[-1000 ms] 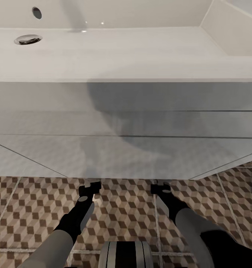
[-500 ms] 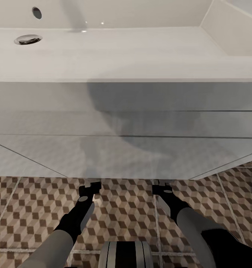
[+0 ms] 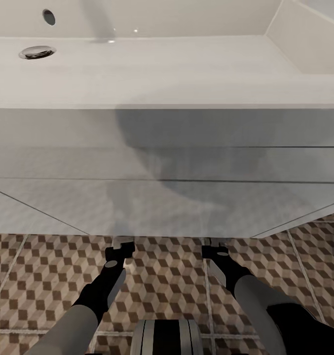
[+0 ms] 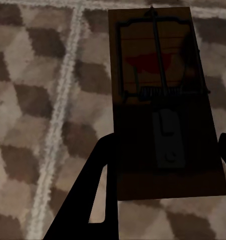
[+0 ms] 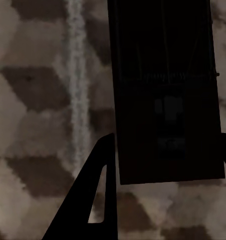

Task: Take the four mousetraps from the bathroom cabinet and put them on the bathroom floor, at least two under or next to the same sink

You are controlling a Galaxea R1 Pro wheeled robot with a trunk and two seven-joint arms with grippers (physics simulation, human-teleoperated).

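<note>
Your left pincer grips one mousetrap between its fingers, low over the bathroom floor. Your right pincer grips another mousetrap. Both reach under the front edge of the white sink.

Both grey-sleeved arms rise from the lower frame, reaching forward and down. The black two-fingered left gripper at lower centre-left and the black two-fingered right gripper at lower centre-right each clamp a flat board between their fingers.
</note>
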